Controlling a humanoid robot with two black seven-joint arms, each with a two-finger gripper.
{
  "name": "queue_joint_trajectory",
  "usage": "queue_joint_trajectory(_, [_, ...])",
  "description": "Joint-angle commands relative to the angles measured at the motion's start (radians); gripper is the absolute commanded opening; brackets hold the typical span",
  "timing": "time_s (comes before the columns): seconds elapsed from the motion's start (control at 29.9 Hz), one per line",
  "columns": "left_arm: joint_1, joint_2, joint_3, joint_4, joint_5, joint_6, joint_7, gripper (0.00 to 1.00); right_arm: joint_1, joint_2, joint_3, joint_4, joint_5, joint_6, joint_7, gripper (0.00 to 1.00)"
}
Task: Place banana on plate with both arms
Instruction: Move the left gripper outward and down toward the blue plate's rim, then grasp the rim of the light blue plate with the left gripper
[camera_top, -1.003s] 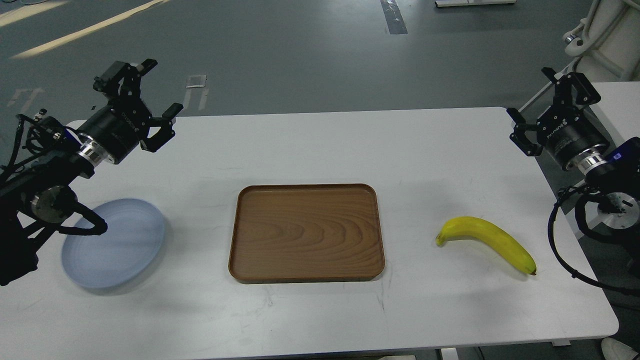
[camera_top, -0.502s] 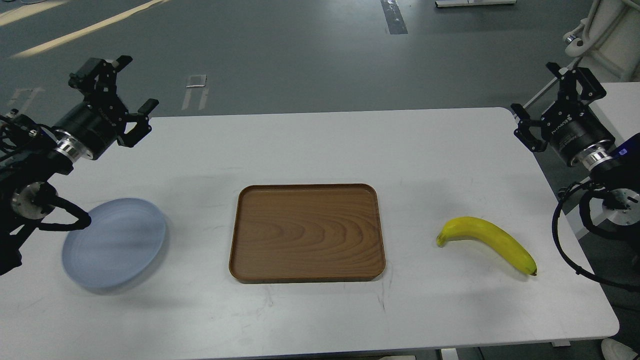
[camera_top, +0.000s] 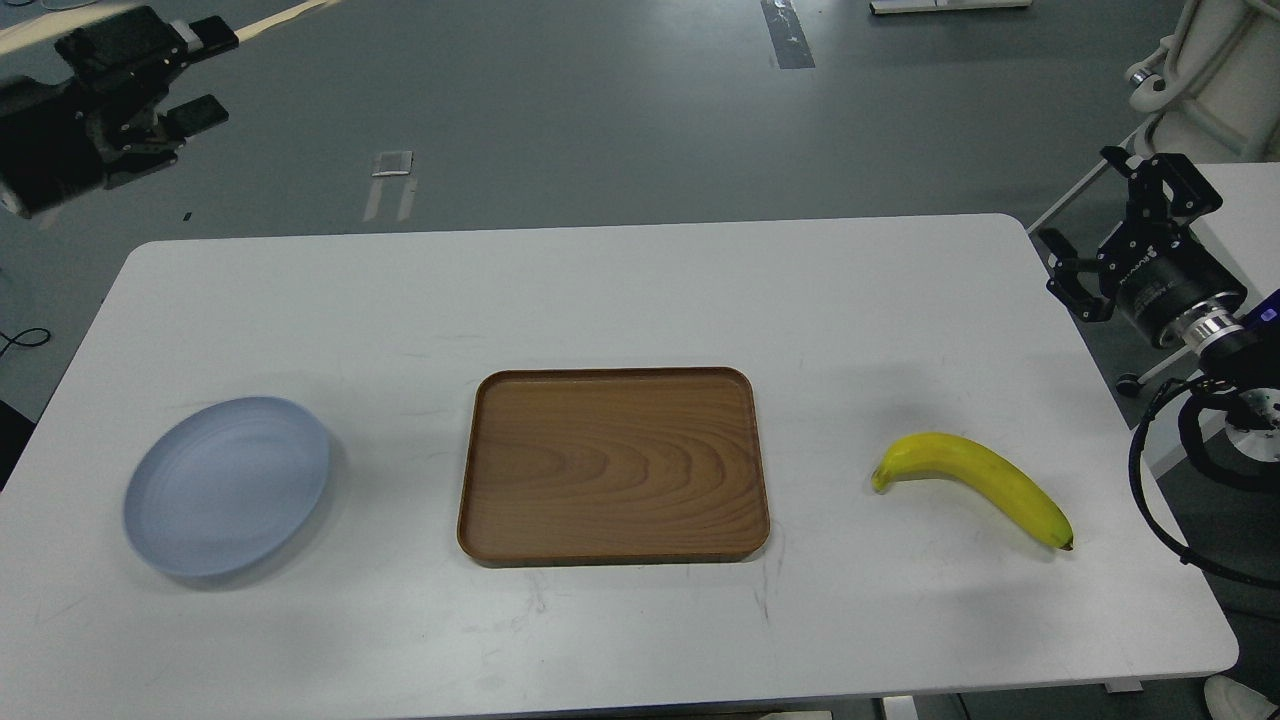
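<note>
Spanning nearly our whole view, the white table (camera_top: 640, 300) carries a brown tray (camera_top: 614, 465) at its centre, between the plate (camera_top: 228, 486) on our left and the banana (camera_top: 975, 484) on our right. Its long axis runs diagonally, stem toward the tray, dark tip toward the near right. Our left gripper (camera_top: 185, 70) hovers blurred, fingers apart; our right gripper (camera_top: 1125, 225) spreads open beyond the table edge.

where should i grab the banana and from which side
Grip the banana across its thick middle, coming straight down from above with the right gripper, fingers straddling its width. It lies flat on the table, clear of the tray, with its ends tapering, so the middle looks steadiest.
</note>
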Motion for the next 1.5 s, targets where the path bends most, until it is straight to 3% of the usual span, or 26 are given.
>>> queue_joint_trajectory(0.0, [0.009, 0.072, 0.017, -0.084, 0.287, 0.000, 0.000, 1.00, 0.006, 0.017, -0.001, 0.002, 0.000, 0.000, 0.001, 1.00])
queue_joint_trajectory(0.17, [0.104, 0.113, 0.091, -0.052, 0.590, 0.000, 0.000, 1.00, 0.023, 0.019, -0.003, 0.001, 0.000, 0.000, 0.003, 1.00])
queue_joint_trajectory(0.27, [0.161, 0.118, 0.153, 0.040, 0.651, 0.000, 0.000, 1.00, 0.029, 0.020, -0.003, 0.001, 0.000, 0.000, 0.003, 1.00])
queue_joint_trajectory(0.5, [0.239, 0.115, 0.314, 0.198, 0.648, 0.176, 0.000, 1.00, 0.029, 0.028, -0.003, 0.002, 0.000, 0.000, 0.003, 1.00])
queue_joint_trajectory(1.1, [0.281, 0.005, 0.367, 0.269, 0.536, 0.179, 0.000, 0.95, 0.026, 0.029, -0.003, 0.001, 0.000, 0.000, 0.003, 1.00])
queue_joint_trajectory(1.4, [0.311, -0.048, 0.365, 0.313, 0.532, 0.182, 0.000, 0.75, 0.024, 0.029, -0.004, 0.001, 0.000, 0.000, 0.003, 1.00])
queue_joint_trajectory(1.47, [0.311, -0.048, 0.365, 0.313, 0.532, 0.182, 0.000, 0.67, 0.024, 0.029, -0.003, -0.001, 0.000, 0.000, 0.003, 1.00])
